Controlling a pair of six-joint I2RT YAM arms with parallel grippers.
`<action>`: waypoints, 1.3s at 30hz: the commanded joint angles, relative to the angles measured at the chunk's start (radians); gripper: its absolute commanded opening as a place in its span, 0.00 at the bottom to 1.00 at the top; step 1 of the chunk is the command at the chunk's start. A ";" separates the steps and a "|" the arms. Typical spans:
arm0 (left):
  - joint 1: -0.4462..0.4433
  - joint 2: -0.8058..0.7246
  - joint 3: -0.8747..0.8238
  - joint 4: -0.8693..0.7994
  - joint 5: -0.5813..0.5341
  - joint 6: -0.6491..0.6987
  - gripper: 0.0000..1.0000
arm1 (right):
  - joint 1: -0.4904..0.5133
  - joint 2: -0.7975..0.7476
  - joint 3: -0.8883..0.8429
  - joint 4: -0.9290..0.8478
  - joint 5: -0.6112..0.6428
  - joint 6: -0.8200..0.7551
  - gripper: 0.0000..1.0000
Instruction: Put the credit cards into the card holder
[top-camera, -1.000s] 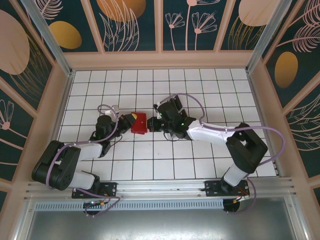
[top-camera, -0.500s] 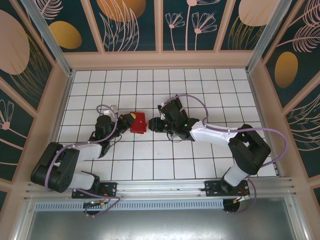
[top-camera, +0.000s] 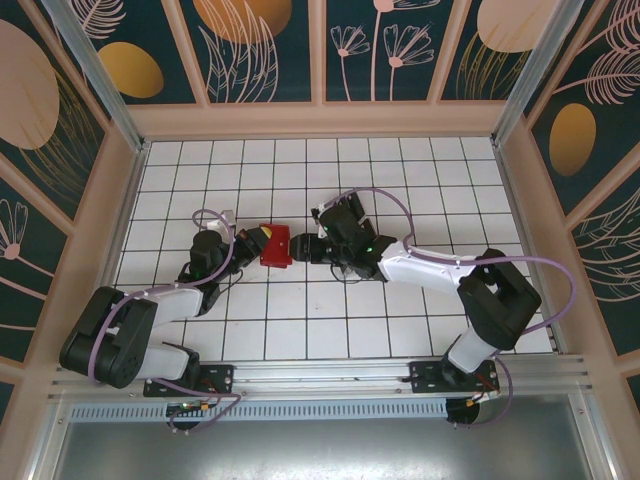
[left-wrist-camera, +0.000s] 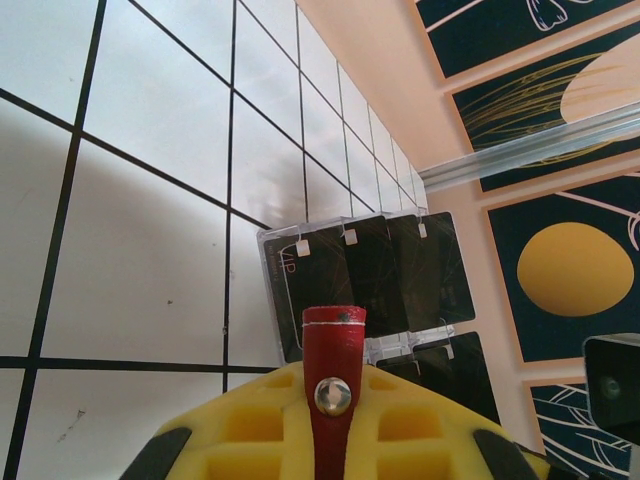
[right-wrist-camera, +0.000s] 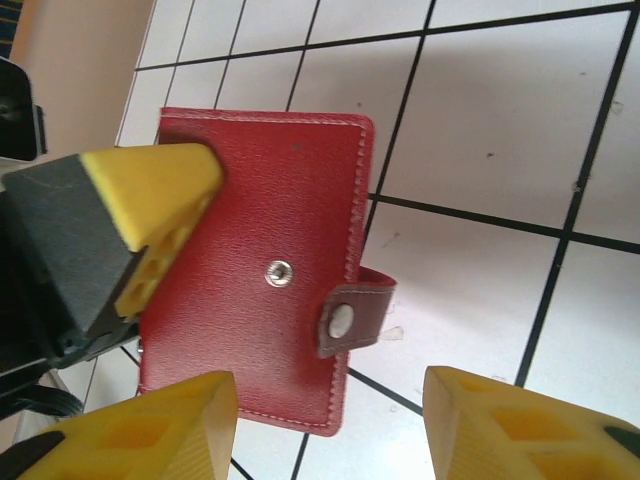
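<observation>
The red card holder (right-wrist-camera: 255, 250) is held closed above the tiles, its snap strap (right-wrist-camera: 350, 315) undone and sticking out past the right edge. My left gripper (top-camera: 254, 243) is shut on the holder's left side. In the left wrist view, a red strip with a snap (left-wrist-camera: 333, 385) sits pinched between the left gripper's (left-wrist-camera: 335, 400) yellow pads. My right gripper (right-wrist-camera: 325, 400) is open, its fingers straddling the holder's near corner and the strap without touching them; from above, the right gripper (top-camera: 305, 248) is just right of the card holder (top-camera: 276, 245). Black credit cards (left-wrist-camera: 375, 270) stand in a clear rack beyond.
The clear slotted rack (left-wrist-camera: 272, 245) stands on the white tiled floor (top-camera: 400, 180) beyond the left gripper, with another black card (left-wrist-camera: 460, 365) in its lower row. Peach walls ring the work area. Both arms meet at the middle.
The right gripper's jaws have opened and released the strap. The card holder has stayed in about the same place. The left gripper keeps its hold.
</observation>
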 joint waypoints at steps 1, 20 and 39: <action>0.004 -0.015 -0.003 0.009 -0.006 0.020 0.00 | 0.007 0.006 0.041 0.002 0.022 -0.013 0.52; 0.004 -0.040 -0.022 -0.032 -0.031 0.036 0.00 | -0.009 0.055 0.030 0.015 0.035 -0.013 0.00; 0.003 -0.044 0.011 -0.278 -0.116 0.204 0.80 | 0.001 -0.005 -0.025 0.119 -0.089 0.010 0.00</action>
